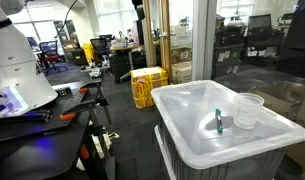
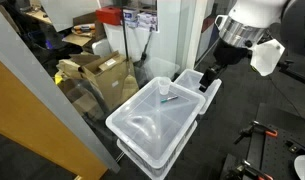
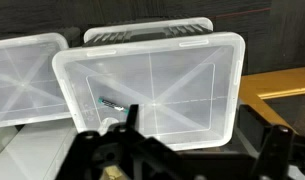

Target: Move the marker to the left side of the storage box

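Hovering high with black two-finger gripper point(image 3: 204, 125) spread apart, empty. Likely aiming for thin teal-green marker point(image 3: 112, 103), lying mid-left of frame on large translucent whitish lidded storage box point(image 3: 222, 60), just beside clear plastic cup point(image 1: 248, 110). Could clip cup or roll marker if lowered off-line.

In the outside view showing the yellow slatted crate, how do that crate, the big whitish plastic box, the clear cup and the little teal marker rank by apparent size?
1. translucent whitish storage box
2. yellow slatted crate (farther off, so true size unsure)
3. clear plastic cup
4. thin teal marker
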Controlling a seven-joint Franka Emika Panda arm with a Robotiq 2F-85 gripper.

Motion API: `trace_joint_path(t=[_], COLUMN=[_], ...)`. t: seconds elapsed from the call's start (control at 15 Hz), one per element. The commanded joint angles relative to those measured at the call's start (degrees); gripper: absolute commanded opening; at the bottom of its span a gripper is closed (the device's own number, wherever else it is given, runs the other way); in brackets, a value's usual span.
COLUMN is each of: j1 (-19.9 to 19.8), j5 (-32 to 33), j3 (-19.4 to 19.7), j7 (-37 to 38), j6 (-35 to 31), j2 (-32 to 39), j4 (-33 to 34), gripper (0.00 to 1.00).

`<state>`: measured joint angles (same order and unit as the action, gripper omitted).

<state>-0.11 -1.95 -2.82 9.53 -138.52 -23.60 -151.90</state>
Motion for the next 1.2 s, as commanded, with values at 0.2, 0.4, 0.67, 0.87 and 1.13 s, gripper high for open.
trace_joint_path(t=[0.2,0.4,0.67,0.87,1.13], j1=[0.0,-0.2,-0.2,-0.8,-2.6], j5=[0.0,0.5,2.4,4.4,9.8], j3=[0.0,-0.2,0.7,1.4,2.2], j7=[0.0,-0.2,-3.6,-6.7,-9.7], j6=[0.1,-0.3,-1.4,-1.5,-2.4], j2=[0.0,-0.1,-0.2,0.0,0.8], j4=[0.1,-0.1,-0.5,-0.3,0.1], gripper=[1.00,1.00,1.00,1.00,1.00])
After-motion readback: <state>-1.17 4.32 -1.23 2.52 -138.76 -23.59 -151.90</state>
